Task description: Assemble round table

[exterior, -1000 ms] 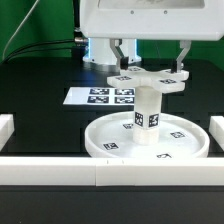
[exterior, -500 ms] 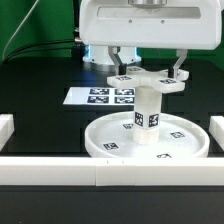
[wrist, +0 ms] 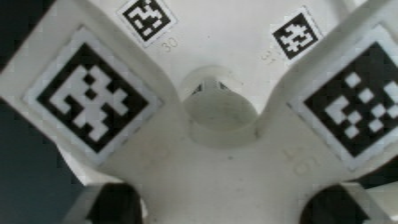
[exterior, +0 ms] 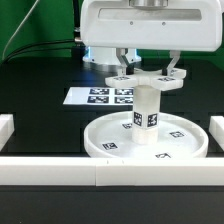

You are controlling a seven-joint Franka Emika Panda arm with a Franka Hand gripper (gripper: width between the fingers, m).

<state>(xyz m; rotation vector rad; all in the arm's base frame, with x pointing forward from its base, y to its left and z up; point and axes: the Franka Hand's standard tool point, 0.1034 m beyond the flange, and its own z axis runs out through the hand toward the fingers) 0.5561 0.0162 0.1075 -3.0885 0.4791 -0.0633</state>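
We see the round disc lying rim-up on the black table, between the white border bars. The short leg stands upright at its middle, and the cross-shaped base sits on top of the leg. The gripper hangs directly over the base, one finger on each side of the cross.

Compared with a second ago, the fingers have drawn together: they were clear of the arms of the cross, and now they seem to be pinched against it. The wrist view shows the base close beneath the camera, both finger pads closed on it.

We judge that the hand has taken hold of the base, which is still on the leg. The marker board lies behind, untouched.
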